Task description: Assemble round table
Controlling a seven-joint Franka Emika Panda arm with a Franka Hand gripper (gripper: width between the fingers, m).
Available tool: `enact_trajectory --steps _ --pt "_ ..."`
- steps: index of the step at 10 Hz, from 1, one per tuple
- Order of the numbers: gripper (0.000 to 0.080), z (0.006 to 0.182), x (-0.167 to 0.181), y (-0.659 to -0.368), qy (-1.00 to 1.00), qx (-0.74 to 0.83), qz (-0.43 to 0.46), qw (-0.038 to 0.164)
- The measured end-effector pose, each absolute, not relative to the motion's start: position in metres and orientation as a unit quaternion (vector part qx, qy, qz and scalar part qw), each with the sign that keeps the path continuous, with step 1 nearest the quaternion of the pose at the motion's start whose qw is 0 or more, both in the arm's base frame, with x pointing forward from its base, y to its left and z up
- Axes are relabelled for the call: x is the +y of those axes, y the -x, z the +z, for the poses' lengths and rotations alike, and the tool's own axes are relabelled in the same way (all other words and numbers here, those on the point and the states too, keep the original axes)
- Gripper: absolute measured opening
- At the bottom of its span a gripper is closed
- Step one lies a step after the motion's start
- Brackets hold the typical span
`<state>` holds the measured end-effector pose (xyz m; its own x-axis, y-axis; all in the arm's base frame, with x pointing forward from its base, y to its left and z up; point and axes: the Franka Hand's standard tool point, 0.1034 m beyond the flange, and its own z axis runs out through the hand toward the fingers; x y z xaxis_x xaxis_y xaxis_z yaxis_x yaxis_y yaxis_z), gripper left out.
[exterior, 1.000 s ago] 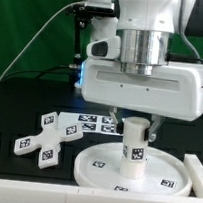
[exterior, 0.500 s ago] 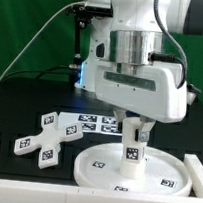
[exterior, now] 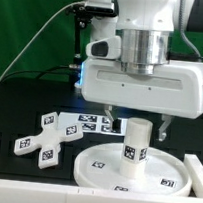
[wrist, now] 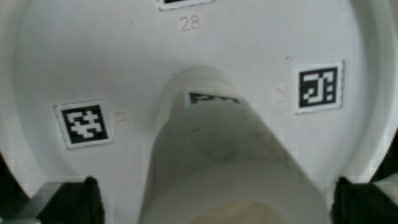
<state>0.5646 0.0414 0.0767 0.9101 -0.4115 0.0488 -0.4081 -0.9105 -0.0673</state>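
Post (exterior: pixel 135 151) stands upright on the disc (exterior: pixel 95 171) (gripper (exterior: pixel 135 130) wide open astride it); next, probably: grip the post again and screw it in further.

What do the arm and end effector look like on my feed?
The arm is glossy white with a silver-grey cylindrical wrist section. The end effector has a wide white boxy body and two short grey fingers with dark pads at the tips. A black cable loops toward the exterior view's left; a blue light glows beside the body.
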Motion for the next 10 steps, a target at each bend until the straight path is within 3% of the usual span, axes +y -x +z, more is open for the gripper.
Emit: enact_trajectory --steps 3,7,10 --pt "0.0649 0.0763 0.0386 -0.565 0.991 0.131 -0.034 0.024" --pt "0.0649 0.0822 0.0455 -0.5673 0.979 -0.199 -0.04 0.001" --pt "0.0649 0.0813 0.041 -0.5672 0.965 -0.26 -0.038 -0.006"
